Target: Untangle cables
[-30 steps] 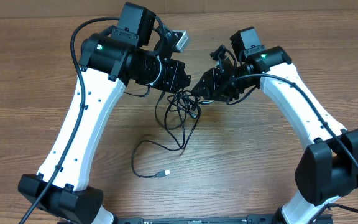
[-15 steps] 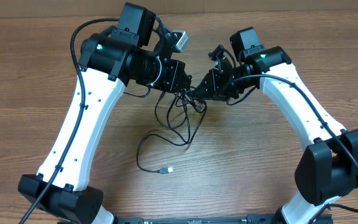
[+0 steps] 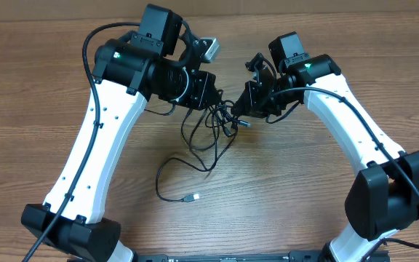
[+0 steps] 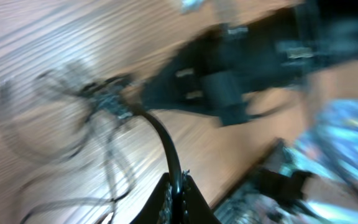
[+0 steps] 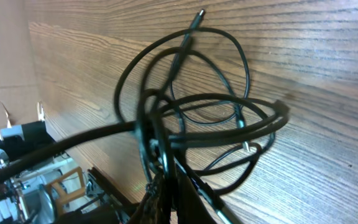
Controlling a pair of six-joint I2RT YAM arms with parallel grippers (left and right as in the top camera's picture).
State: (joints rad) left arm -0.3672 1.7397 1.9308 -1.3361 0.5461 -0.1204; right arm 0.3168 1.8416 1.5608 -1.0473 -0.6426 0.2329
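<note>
Since 1 s ago, thin black flexible cables (image 3: 222, 118), knotted mid wooden tabletop (image 3: 42, 80) toward its far edge, got clamped by right gripper (image 3: 236, 111); left gripper (image 3: 214, 102) is also clenched on a strand. Risk: both pinch close together, so pulling apart may tighten knot or slip a strand.

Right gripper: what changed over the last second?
The right gripper closed on the cables at the knot, and the loose loops shifted slightly. The left gripper stayed clamped on one of them; little else moved.

Black cables (image 3: 217, 124) trail loosely over the wooden table (image 3: 35, 87).
</note>
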